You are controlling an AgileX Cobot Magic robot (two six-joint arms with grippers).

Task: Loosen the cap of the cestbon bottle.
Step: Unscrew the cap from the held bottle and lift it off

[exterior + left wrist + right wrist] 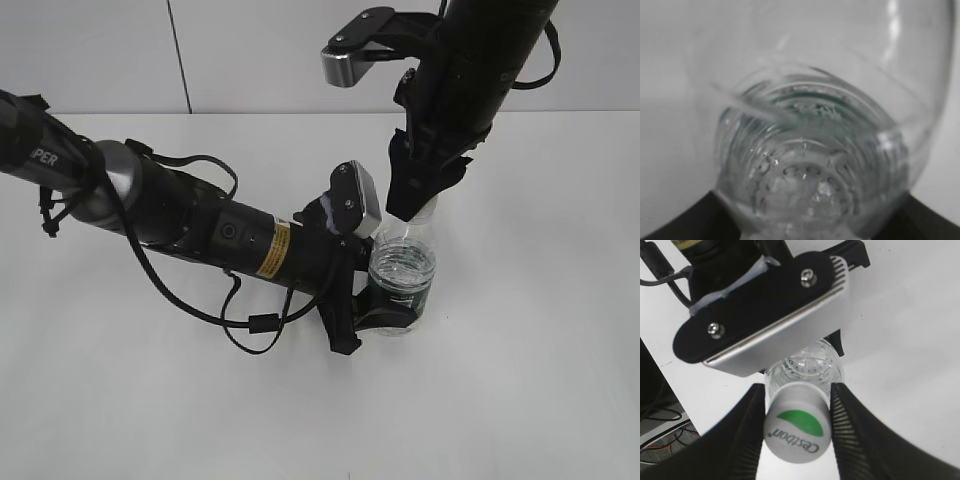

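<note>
Exterior view: the left gripper (385, 312) clamps the upright cestbon bottle (402, 282) low on the white table (540, 380). Left wrist view: the bottle's body is visible between the gripper's fingers. Right wrist view: the right gripper (796, 427) pinches the cap (796, 425); twisting likely comes next.

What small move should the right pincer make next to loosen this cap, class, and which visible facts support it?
Probably twist the wrist to unscrew. In the right wrist view the right pincer already has a finger pressed on each side of the cap, while the left pincer clamps the cestbon bottle low on its body, standing upright on the table, so it should resist the turn.
</note>
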